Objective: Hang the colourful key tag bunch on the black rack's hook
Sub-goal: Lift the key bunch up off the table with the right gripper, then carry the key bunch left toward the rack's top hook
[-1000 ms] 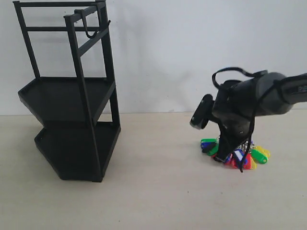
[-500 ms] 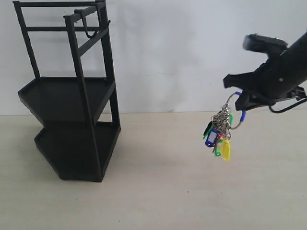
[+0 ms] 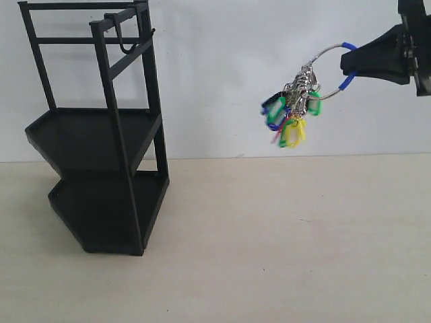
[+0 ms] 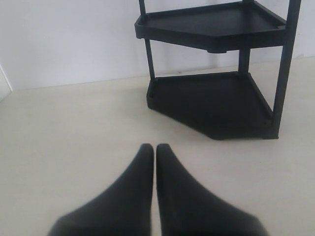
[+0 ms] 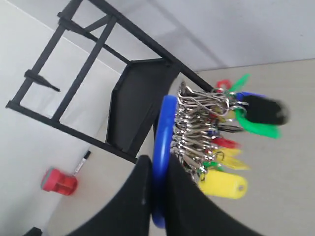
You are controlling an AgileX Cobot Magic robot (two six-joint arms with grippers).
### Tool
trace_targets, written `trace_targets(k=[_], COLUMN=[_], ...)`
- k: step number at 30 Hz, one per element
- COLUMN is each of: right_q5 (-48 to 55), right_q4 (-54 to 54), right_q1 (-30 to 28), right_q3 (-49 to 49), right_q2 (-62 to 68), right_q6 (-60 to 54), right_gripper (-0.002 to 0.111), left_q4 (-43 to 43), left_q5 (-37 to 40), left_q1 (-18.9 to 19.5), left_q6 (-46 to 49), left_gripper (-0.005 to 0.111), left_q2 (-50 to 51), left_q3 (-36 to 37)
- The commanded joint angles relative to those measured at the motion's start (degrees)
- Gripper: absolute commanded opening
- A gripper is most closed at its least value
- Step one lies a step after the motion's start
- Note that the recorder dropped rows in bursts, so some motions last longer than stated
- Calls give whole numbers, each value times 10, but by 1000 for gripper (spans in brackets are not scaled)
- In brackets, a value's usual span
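The colourful key tag bunch [image 3: 293, 108] hangs high in the air at the upper right, its tags swung out leftward. My right gripper [image 3: 348, 66] is shut on the blue sleeve of its big wire ring [image 5: 162, 142]; green, yellow, red and black tags [image 5: 224, 147] dangle beside the fingers. The black rack [image 3: 101, 141] stands at the left, with its small J-shaped hook [image 3: 124, 37] on the top bar, far from the bunch. My left gripper [image 4: 155, 150] is shut on nothing, low over the table, facing the black rack's lower trays [image 4: 216, 98].
A pale wooden tabletop [image 3: 269, 256] runs in front of a white wall. In the right wrist view a small red object [image 5: 59, 181] and a marker pen [image 5: 82, 161] lie on the surface beyond the rack.
The right gripper has lifted the key tag bunch from the tabletop up to about the height of the rack's upper part. The tags are swinging leftward. The left arm has not visibly moved.
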Motion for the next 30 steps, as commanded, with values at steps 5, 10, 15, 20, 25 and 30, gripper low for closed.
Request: trace_targets(k=[5,10,15,20,25,30], right_q5=[12,12,12,-19,-191,-185], right_q4=[-16,-38,-84,-255,-426,-452], right_q1=[20,20,21,113,216,242], right_q3=[-3,-3,-3,16,58,58], right_q2=[-105,-164,-198,-229,-235,-225], right_q6=[-36,-16,27,90,160,230], right_gripper=[0,0,0,0,0,0], left_q4=[-2,-2,-2,-2,-2,-2], left_q5=[-4,-4,-4,-4,-4,-4], left_q1=[-1,-1,-1,-1,-1,-1], left_q6=[1,1,1,1,1,1], left_gripper=[4,4,4,4,4,4], left_q2=[-1,-1,-1,-1,-1,-1], left_q3=[-1,-1,-1,-1,-1,-1])
